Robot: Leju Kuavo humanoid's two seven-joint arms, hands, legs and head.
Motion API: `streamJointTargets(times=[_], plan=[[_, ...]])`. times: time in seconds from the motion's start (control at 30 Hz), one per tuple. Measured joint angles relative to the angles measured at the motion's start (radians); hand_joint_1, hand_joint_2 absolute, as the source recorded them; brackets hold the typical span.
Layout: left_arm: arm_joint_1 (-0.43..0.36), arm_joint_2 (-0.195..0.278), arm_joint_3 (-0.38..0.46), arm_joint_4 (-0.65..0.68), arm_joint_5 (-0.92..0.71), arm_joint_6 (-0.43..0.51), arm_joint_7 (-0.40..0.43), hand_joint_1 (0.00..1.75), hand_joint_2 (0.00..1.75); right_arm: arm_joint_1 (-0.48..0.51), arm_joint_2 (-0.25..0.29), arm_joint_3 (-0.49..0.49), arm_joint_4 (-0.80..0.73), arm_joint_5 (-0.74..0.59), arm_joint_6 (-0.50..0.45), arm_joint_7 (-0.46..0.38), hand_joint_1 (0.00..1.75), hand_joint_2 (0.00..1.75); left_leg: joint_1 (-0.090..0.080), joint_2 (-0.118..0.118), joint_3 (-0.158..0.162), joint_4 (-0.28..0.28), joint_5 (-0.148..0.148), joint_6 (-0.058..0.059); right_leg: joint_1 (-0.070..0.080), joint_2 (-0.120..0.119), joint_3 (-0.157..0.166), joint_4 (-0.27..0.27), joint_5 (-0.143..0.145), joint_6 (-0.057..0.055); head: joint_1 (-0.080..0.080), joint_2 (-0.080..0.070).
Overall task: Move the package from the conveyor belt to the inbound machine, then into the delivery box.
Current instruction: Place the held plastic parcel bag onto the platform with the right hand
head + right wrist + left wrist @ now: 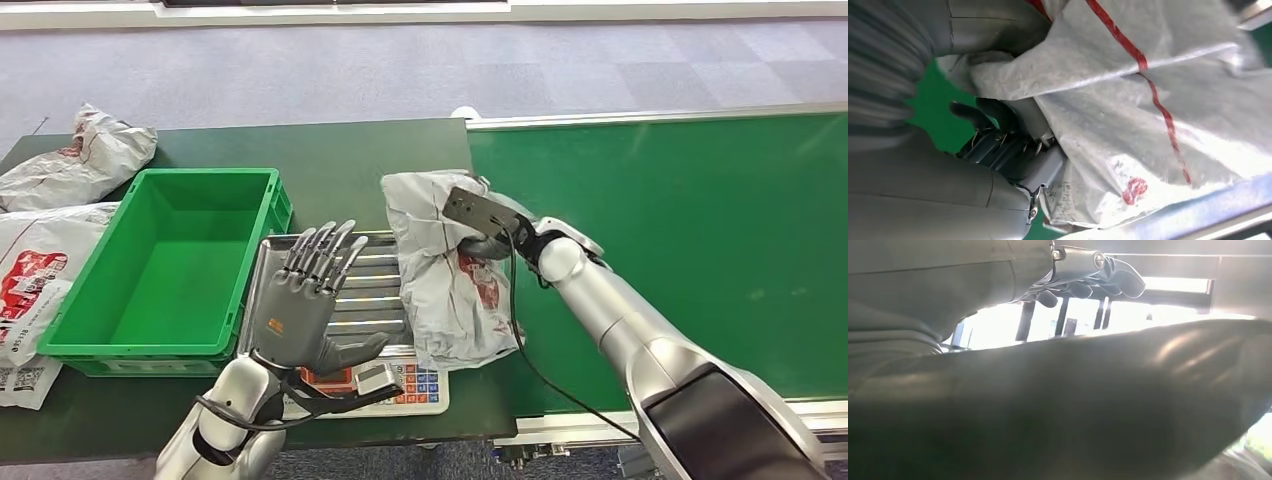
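Note:
A crumpled grey plastic package (450, 275) with red print lies partly on the steel roller tray of the inbound machine (375, 275) and partly over the edge of the green conveyor belt (680, 230). My right hand (483, 232) grips the package near its upper right side; in the right wrist view its fingers (998, 145) curl into the grey wrap (1128, 115). My left hand (305, 300) is raised above the machine's left side, fingers spread and holding nothing. The green delivery box (170, 265) stands empty to the left of the machine.
Other grey packages (75, 160) lie on the dark table (360, 160) at the far left, beside the box. The machine's keypad (420, 385) sits at the table's front edge. A black cable (515, 330) hangs from my right wrist over the belt's edge.

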Motion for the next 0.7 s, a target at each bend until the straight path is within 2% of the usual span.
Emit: streamJointTargets(times=[0.07,0.13,0.27,0.4,0.6,0.63,0.7], plan=[[-0.009,-0.014,-0.008,0.010,0.004,0.001,-0.002,0.00,0.00,-0.067,0.048,0.001,0.010,0.016,0.020,0.047,1.75,1.75,0.000,0.003,0.000,0.000,0.000,0.000,0.000,0.002,-0.002,0.000,0.000,0.000,0.000,0.000],[-0.011,-0.025,-0.016,0.015,0.004,0.002,-0.005,0.00,0.00,-0.107,0.099,0.002,0.021,0.018,0.032,0.058,1.75,1.75,0.000,0.004,0.000,0.000,0.000,-0.001,0.002,0.003,-0.002,0.000,0.000,-0.001,0.000,0.000],[-0.013,-0.047,-0.024,0.021,-0.003,-0.001,-0.012,0.00,0.00,-0.106,0.181,0.016,0.031,-0.008,0.028,0.042,1.75,1.75,0.001,0.002,0.000,-0.001,0.001,-0.001,0.004,0.002,-0.002,0.000,0.000,-0.002,0.000,0.000],[-0.017,-0.062,-0.029,0.023,-0.010,-0.011,-0.016,0.00,0.00,-0.094,0.218,0.042,0.033,-0.066,0.029,0.033,1.75,1.75,0.002,0.001,-0.001,-0.001,0.001,-0.001,0.003,0.001,-0.002,0.000,0.000,-0.002,0.000,0.000],[-0.035,-0.073,-0.031,0.027,-0.011,-0.021,-0.012,0.00,0.00,-0.086,0.240,0.094,0.038,-0.176,0.034,0.032,1.75,1.75,0.002,0.001,-0.001,0.000,0.001,-0.001,0.003,0.000,-0.001,0.000,0.000,-0.002,0.000,0.000],[-0.037,-0.075,-0.032,0.027,-0.011,-0.023,-0.011,0.00,0.00,-0.082,0.242,0.102,0.039,-0.192,0.034,0.035,1.49,1.75,0.002,0.000,-0.001,0.000,0.001,-0.001,0.003,0.000,-0.001,0.000,0.000,-0.002,0.000,0.000],[-0.040,-0.077,-0.033,0.028,-0.011,-0.028,-0.010,0.00,0.00,-0.074,0.244,0.118,0.046,-0.217,0.033,0.050,0.62,1.75,0.002,0.001,-0.001,0.000,0.001,-0.001,0.003,0.000,-0.001,0.000,0.000,-0.002,0.000,0.000]])
